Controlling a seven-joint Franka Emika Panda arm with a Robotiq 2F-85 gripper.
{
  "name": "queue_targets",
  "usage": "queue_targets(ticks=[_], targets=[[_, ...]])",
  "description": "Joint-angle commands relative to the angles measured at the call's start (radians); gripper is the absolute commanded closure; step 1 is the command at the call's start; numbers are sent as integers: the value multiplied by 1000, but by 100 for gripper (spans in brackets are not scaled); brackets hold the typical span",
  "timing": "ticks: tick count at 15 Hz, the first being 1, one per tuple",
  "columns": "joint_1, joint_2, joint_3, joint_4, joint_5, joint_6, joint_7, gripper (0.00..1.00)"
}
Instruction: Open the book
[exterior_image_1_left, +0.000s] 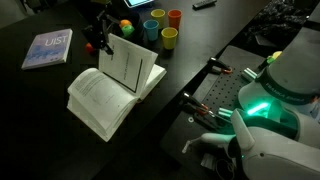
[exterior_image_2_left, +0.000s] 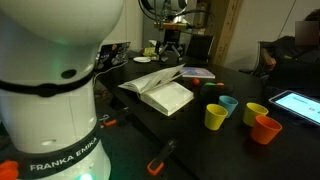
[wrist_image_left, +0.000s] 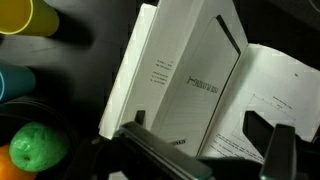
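The book (exterior_image_1_left: 100, 95) lies open on the black table, white pages up, in both exterior views (exterior_image_2_left: 165, 95). A sheaf of its pages (exterior_image_1_left: 132, 62) stands nearly upright over the spine. My gripper (exterior_image_1_left: 104, 38) hangs just behind this sheaf, near its top edge, and also shows in an exterior view (exterior_image_2_left: 171, 45). In the wrist view the standing pages (wrist_image_left: 185, 80) fill the middle. My gripper (wrist_image_left: 200, 128) is open, with one dark finger on each side of the pages and not pressing them. The tan cover is hidden underneath.
A thin blue-grey book (exterior_image_1_left: 48, 48) lies at the back of the table. Several coloured cups (exterior_image_1_left: 165, 28) (exterior_image_2_left: 240, 115) stand beside the open book. A green ball and an orange ball (wrist_image_left: 35, 148) sit by the gripper. A tablet (exterior_image_2_left: 300, 105) lies at the table's edge.
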Motion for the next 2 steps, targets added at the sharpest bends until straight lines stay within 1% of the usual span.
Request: queue_targets(ticks=[1,2], targets=[[20,-19,-21,-1,-26,-9,25,0],[20,-19,-22,-2,-27,-8,29,0]])
